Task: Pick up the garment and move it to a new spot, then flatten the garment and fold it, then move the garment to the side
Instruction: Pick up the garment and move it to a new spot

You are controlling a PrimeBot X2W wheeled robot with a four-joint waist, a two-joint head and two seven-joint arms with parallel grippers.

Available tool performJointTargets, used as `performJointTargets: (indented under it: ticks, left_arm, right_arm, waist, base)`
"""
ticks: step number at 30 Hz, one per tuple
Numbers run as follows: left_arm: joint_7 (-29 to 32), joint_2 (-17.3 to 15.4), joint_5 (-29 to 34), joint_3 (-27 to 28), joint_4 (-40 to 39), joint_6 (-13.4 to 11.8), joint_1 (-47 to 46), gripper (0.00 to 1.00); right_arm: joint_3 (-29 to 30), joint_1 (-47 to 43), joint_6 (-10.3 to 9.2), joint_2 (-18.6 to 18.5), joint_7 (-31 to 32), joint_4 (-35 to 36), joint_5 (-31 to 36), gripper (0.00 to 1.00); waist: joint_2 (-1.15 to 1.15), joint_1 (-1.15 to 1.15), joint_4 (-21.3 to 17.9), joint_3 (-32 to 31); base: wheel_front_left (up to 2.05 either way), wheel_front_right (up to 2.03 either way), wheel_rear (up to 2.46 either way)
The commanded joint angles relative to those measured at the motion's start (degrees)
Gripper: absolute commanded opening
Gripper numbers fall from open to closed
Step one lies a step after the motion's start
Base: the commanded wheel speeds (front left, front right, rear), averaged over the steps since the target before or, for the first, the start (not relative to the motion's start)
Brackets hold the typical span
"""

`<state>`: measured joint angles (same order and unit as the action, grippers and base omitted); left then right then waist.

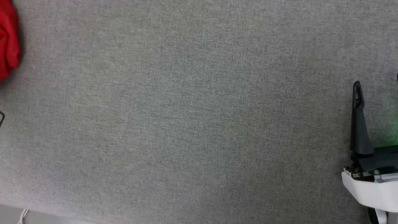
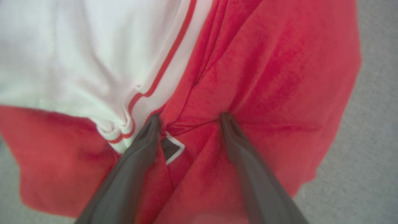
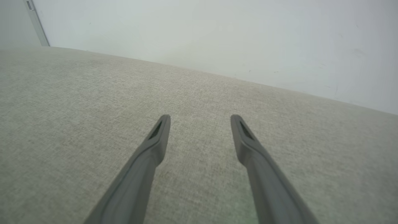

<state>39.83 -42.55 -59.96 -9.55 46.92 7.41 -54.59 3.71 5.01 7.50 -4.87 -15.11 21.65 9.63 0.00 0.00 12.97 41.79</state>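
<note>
I find the garment (image 1: 7, 40) bunched at the far left edge of the grey fabric surface (image 1: 199, 124), well apart from my right gripper (image 3: 200, 118), whose jaws stand wide over bare cloth, holding nothing. My left gripper (image 2: 190, 117) is also spread wide, both tips against the red folds beside the white sleeve (image 2: 77, 46), nothing clamped.

The left end effector (image 2: 190, 118) has its 2 dark fingers (image 2: 130, 174) spread wide apart, tips level with each other. The right end effector (image 3: 200, 119) is also spread wide and holds nothing, pointing toward the far side. In the head view, 1 right finger (image 1: 359, 124) rises at the right edge above the pale wrist (image 1: 370, 189).
</note>
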Motion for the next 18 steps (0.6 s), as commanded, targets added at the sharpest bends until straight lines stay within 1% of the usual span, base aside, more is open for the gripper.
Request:
performJointTargets:
  ticks: [1, 2, 3, 4, 6, 11, 16, 18]
  left_arm:
    - [1.4, 2.9, -0.3, -2.2, 1.5, 0.0, 2.1, 1.0]
    - [1.6, 3.2, -0.3, -3.2, 1.5, 0.0, 2.3, 1.0]
    - [1.2, 3.3, 0.1, -4.1, 1.7, 0.0, 2.5, 0.44]
    - [0.8, 3.4, -0.2, -4.5, 1.7, 0.0, 2.6, 0.0]
    - [0.0, 3.1, -0.7, -5.3, 1.4, 0.0, 2.5, 0.0]
    - [-4.0, -1.1, 0.3, -7.0, -0.3, 0.1, 0.7, 0.0]
    - [-7.1, -5.3, 1.5, -9.7, -4.0, 0.0, -1.3, 0.0]
    - [-8.1, -6.2, 2.0, -11.1, -5.9, 0.0, -2.0, 0.0]
  right_arm:
    - [0.0, 0.9, -0.02, -0.2, -0.1, -0.3, 0.2, 1.0]
    - [-0.1, 1.0, -0.02, -0.2, -0.1, -0.5, 0.3, 1.0]
    - [-0.3, 1.1, -0.02, -0.1, -0.1, -0.7, 0.3, 1.0]
    - [-0.5, 1.1, -0.02, 0.0, -0.1, -0.8, 0.2, 1.0]
    - [-0.9, 1.3, -0.02, 0.2, -0.1, -1.0, -0.1, 1.0]
    - [-1.6, 1.4, -0.02, 0.7, -0.1, -1.9, -0.7, 1.0]
    - [-2.7, 1.3, -0.02, 1.2, -0.1, -3.5, -1.7, 1.0]
    - [-3.1, 1.3, -0.02, 1.4, -0.1, -4.2, -1.9, 1.0]
  waist:
    - [0.0, 0.0, 0.0, 0.2]
    - [0.0, 0.0, 0.0, 0.2]
    - [0.0, 0.0, -0.1, 0.2]
    - [0.0, 0.0, -0.1, 0.0]
    - [0.0, 0.0, -0.3, -0.6]
    - [0.0, 0.0, -0.5, -3.2]
    - [0.0, 0.0, -0.6, -7.2]
    - [0.0, 0.0, -0.6, -9.1]
  base:
    - [0.0, 0.0, 0.0]
    - [0.0, 0.0, 0.0]
    - [0.0, 0.0, 0.0]
    - [0.0, 0.0, 0.0]
    - [0.0, 0.0, 0.0]
    - [0.0, 0.0, 0.0]
    - [0.0, 0.0, 0.0]
    - [0.0, 0.0, 0.0]
